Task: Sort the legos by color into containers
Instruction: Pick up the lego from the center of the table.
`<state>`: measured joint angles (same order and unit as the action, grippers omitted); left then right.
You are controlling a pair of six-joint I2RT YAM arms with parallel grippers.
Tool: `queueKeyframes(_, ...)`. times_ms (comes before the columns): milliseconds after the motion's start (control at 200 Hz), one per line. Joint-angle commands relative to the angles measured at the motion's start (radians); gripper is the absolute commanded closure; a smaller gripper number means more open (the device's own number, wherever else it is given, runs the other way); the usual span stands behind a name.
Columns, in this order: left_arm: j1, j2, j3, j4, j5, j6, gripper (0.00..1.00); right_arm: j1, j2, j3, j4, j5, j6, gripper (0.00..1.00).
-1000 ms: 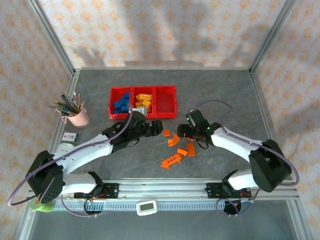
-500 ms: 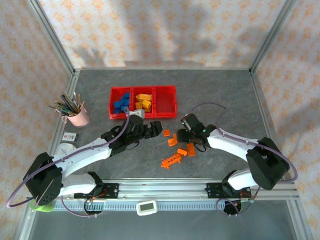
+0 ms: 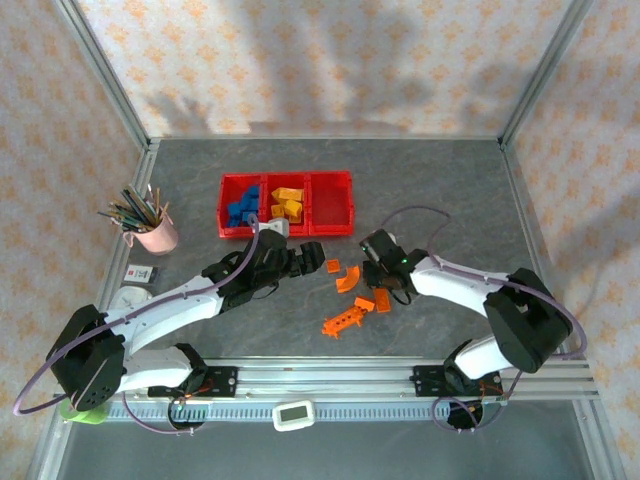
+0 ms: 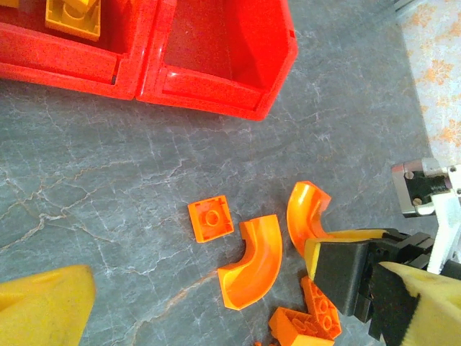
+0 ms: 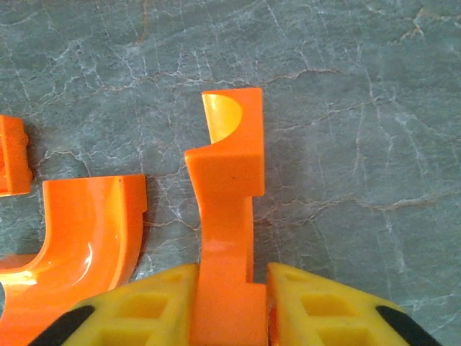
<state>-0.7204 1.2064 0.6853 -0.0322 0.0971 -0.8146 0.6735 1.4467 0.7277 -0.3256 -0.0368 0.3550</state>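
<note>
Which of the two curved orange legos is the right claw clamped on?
The curved lego pinched in the right claw; the other curved lego lies flat and untouched beside it.

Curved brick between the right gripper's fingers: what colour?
Orange. It shows best in the right wrist view, where the curved brick is pinched by the right gripper.

My right gripper [image 5: 229,287] has come down and clamped onto the curved orange lego [image 5: 225,180]. My left gripper [image 3: 312,258] has stayed near the containers [image 3: 351,203].

We see a grey table [image 3: 450,190]; on it sit red containers [image 3: 331,203], a pink cup [image 3: 157,238] and loose orange legos [image 3: 343,321].
</note>
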Motion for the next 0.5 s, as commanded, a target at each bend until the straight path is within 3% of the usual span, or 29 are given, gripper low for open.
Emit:
queueKeyframes(0,-0.005,-0.001,0.017,0.009,-0.019,0.002,0.01,0.003,-0.004,0.018,-0.019,0.046,0.002,0.75)
queueKeyframes(220,-0.005,0.005,0.029,0.006,-0.017,0.006,0.01,0.003,-0.018,0.019,-0.017,0.048,-0.001,0.87)
queueKeyframes(495,-0.005,-0.014,0.047,-0.012,-0.027,0.011,0.01,0.003,-0.054,0.068,-0.033,0.040,-0.028,0.94)
